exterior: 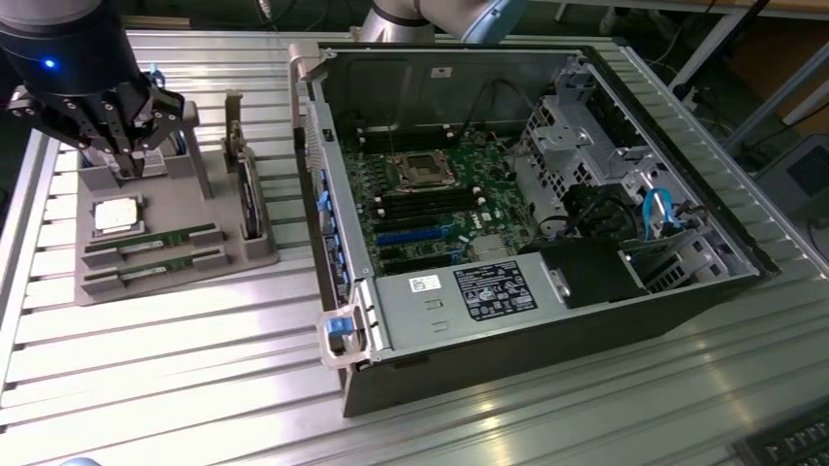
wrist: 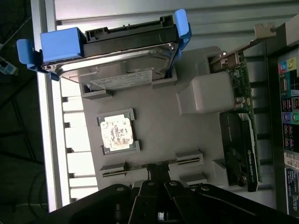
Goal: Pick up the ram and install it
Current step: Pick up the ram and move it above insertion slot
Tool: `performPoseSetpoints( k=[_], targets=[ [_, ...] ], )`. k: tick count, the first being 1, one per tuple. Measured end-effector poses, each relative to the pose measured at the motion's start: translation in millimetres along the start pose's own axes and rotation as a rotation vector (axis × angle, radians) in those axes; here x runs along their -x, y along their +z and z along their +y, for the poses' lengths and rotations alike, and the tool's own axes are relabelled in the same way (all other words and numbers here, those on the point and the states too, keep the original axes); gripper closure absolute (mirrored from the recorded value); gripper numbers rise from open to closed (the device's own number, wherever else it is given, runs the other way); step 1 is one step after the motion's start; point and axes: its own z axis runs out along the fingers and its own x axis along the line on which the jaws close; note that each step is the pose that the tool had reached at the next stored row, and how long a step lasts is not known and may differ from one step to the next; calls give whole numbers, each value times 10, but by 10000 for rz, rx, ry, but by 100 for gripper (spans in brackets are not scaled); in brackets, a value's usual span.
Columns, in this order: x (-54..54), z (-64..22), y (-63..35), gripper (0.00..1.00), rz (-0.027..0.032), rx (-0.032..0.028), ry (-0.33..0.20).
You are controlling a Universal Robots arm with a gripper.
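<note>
While the ram [exterior: 150, 242] lies edge-up in its slot near the front of a grey tray [exterior: 175, 209], lower left of the exterior view, the claw [exterior: 127, 165] hangs above the tray's back, upper left, pinched narrow with nothing seen between its tips. Such slots likely keep each stick upright for a pinch from above. Behind the ram sits a silver processor [exterior: 115, 216]. Farther right, the computer case [exterior: 402, 83] lies open on its side, presumably so its board faces upward.
</note>
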Motion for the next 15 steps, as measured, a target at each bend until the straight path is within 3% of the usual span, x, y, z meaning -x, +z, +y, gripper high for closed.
performPoseSetpoints(
  k=[3,4,15],
  targets=[
    [-2,-1,10,89,10,-2,-280],
    [-3,-1,28,89,33,-6,-829],
    [-2,-4,95,89,140,-29,-3394]
  ],
)
